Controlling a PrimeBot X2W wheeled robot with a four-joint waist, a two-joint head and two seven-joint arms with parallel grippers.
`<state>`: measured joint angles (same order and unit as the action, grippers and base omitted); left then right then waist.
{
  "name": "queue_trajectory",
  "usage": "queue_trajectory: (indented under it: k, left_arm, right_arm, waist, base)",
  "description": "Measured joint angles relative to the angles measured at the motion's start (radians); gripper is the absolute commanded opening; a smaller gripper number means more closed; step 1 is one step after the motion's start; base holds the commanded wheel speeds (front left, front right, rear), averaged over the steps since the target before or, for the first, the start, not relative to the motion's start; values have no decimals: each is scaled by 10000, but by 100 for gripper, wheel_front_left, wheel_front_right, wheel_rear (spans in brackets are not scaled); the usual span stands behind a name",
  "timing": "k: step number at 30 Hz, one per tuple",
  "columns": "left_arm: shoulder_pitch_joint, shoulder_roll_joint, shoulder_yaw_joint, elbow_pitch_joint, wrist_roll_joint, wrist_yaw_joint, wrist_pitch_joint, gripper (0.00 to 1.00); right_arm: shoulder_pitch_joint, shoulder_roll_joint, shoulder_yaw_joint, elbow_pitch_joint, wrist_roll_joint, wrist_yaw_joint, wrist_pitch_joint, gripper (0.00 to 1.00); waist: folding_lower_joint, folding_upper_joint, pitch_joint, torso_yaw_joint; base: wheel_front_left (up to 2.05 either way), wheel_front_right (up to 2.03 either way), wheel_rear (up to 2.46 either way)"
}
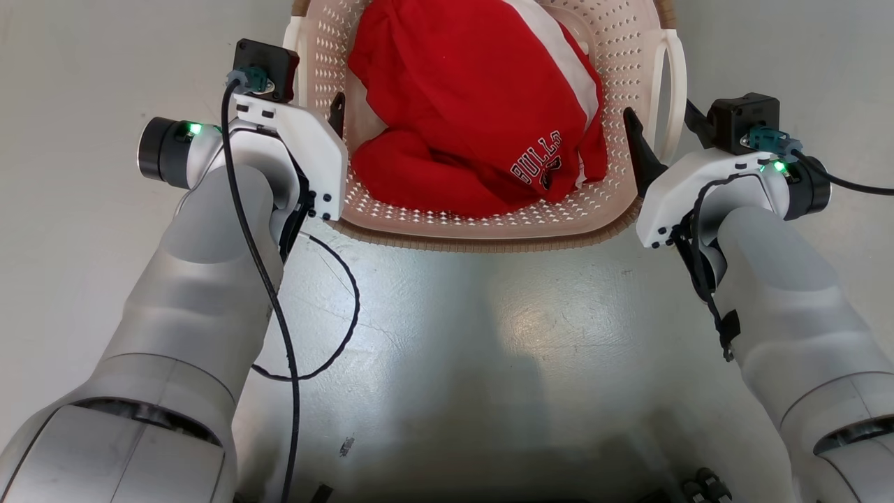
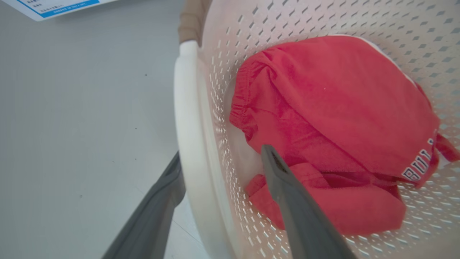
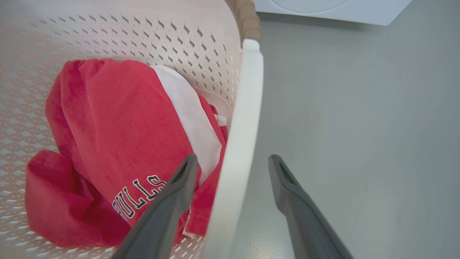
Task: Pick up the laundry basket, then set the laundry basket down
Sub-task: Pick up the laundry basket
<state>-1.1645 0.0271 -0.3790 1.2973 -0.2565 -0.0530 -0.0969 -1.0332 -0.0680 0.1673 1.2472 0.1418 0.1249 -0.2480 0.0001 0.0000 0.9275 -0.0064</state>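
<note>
Both the left claw (image 2: pixel 221 153) and the right claw (image 3: pixel 233 158) are held wide open, and nothing is gripped by either. The left handle (image 2: pixel 187 126) of the laundry basket (image 1: pixel 489 222) is straddled by the left claw, one finger inside the wall and one outside. The right handle (image 3: pixel 244 126) is straddled likewise by the right claw. The laundry basket is seen on the grey floor (image 1: pixel 454 335) between the arms, with a red garment (image 1: pixel 475 91) in it.
</note>
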Motion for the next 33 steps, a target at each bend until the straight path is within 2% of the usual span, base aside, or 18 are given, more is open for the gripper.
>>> queue_trajectory:
  k: [9,10,11,12,22,33]
  left_arm:
    - [0,29,-117,0,-88,17,0,100]
    - [0,31,-134,0,-90,17,0,100]
    - [0,33,-157,0,-94,17,10,21]
    - [0,33,-174,0,-100,15,63,0]
    - [-53,13,-341,10,-259,100,100,0]
    - [179,19,-424,36,-476,105,405,0]
  right_arm:
    - [-183,-2,270,38,259,0,0,99]
    - [-186,-6,276,35,299,0,0,81]
    - [-186,-6,284,35,362,0,0,37]
    - [-185,-6,284,36,420,0,0,0]
    - [-192,-2,403,50,976,-13,-102,0]
    - [-161,-6,1294,301,1728,-15,54,0]
  waist:
    - [0,0,52,-26]
    - [-1,0,61,-27]
    - [0,0,70,-27]
    - [0,0,78,-25]
    - [0,-1,114,19]
    - [0,0,-506,97]
  base:
    - [0,0,0]
    - [0,0,0]
    - [0,0,0]
    - [0,0,0]
    - [0,0,0]
    - [0,0,0]
